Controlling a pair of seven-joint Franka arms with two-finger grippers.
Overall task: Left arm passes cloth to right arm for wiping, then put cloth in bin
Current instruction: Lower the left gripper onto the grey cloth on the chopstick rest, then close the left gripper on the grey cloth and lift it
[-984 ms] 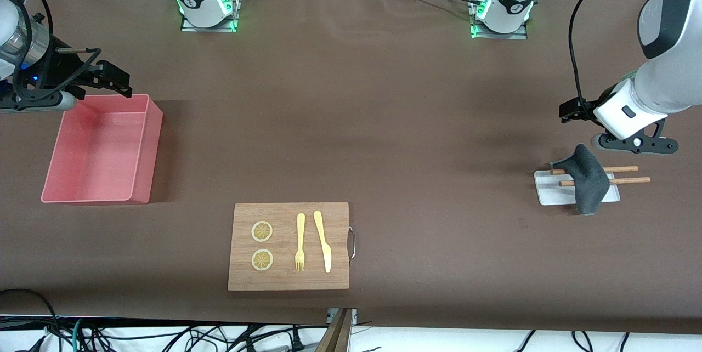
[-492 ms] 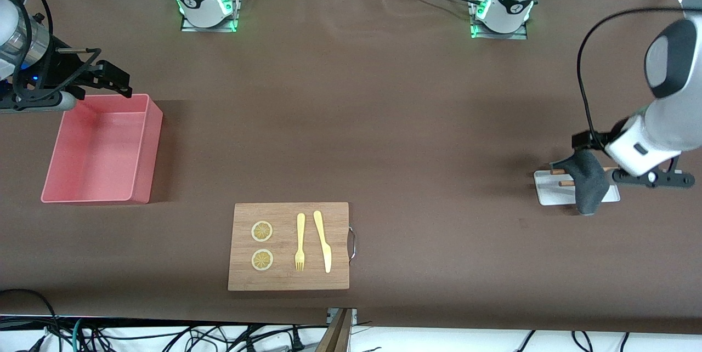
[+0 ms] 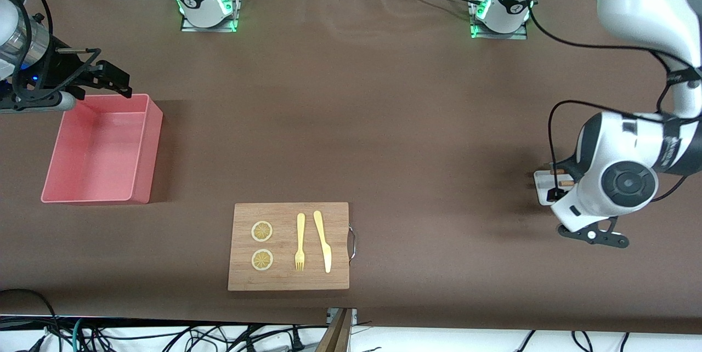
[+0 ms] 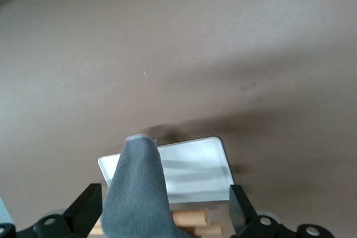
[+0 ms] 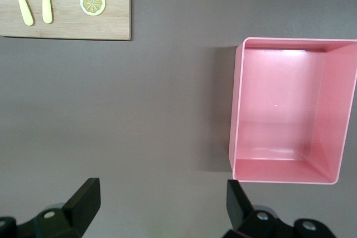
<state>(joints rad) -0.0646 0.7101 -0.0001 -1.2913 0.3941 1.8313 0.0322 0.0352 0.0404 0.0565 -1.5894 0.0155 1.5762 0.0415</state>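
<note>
1. Left arm: we see it reach from its base down over the tray at its end of the table, elbow high, wrist bent steeply downward.
2. Left gripper (image 4: pixel 162 215): we find it well above the tray, jaws spread wide, one finger on each side of the cloth and neither touching it.
3. Cloth (image 4: pixel 136 193): we list a grey fabric piece draped over the chopsticks (image 4: pixel 189 218) on the white tray (image 4: pixel 195 165), standing up in a soft fold; in the front view the arm hides it.
4. Right arm: we note it waiting at its end of the table, wrist held level.
5. Right gripper (image 3: pixel 112 80): we see it above the bin's edge that lies farther from the front camera, jaws apart and holding nothing.
6. Bin (image 3: pixel 145 149): we list a pink tub with low walls, nothing in it, toward the right arm's end of the table.
7. Cutting board (image 3: pixel 288 280): we list bamboo with a metal handle, nearest the front camera; on it two lemon slices (image 3: pixel 261 231), a yellow fork (image 3: pixel 300 242) and a yellow knife (image 3: pixel 322 239).
8. Table (image 3: pixel 351 121): we see a brown cover; cables run along the edge nearest the front camera.
</note>
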